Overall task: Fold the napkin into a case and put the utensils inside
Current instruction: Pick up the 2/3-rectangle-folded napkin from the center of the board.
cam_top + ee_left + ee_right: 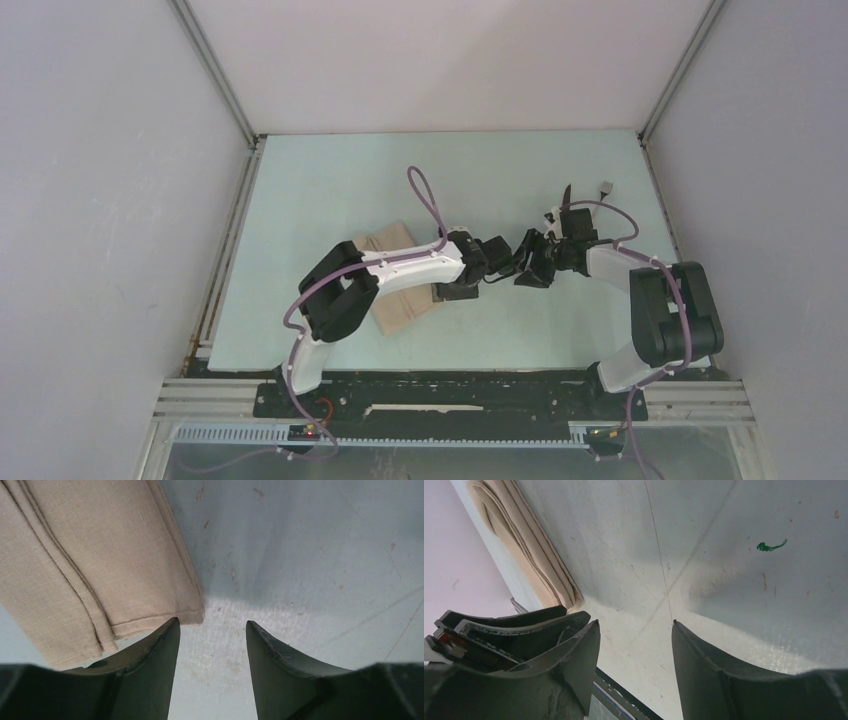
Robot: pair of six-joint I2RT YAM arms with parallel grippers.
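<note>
The napkin point(403, 300) lies folded into a narrow beige case left of centre, partly under my left forearm. In the left wrist view the case point(90, 555) fills the upper left, with layered edges and one corner just ahead of the left fingertip. My left gripper point(455, 291) point(212, 622) is open and empty over bare table beside that corner. My right gripper point(531, 268) point(635, 622) is open and empty, just right of the left one. The case point(524, 545) shows at its upper left. The black knife point(566, 194) and grey fork point(605, 186) lie behind the right arm.
White walls enclose the pale green table point(330, 180) on three sides. A black and metal rail point(450, 390) runs along the near edge. The left gripper's fingers point(499, 630) show close at the left of the right wrist view. A small green mark point(769, 545) is on the table.
</note>
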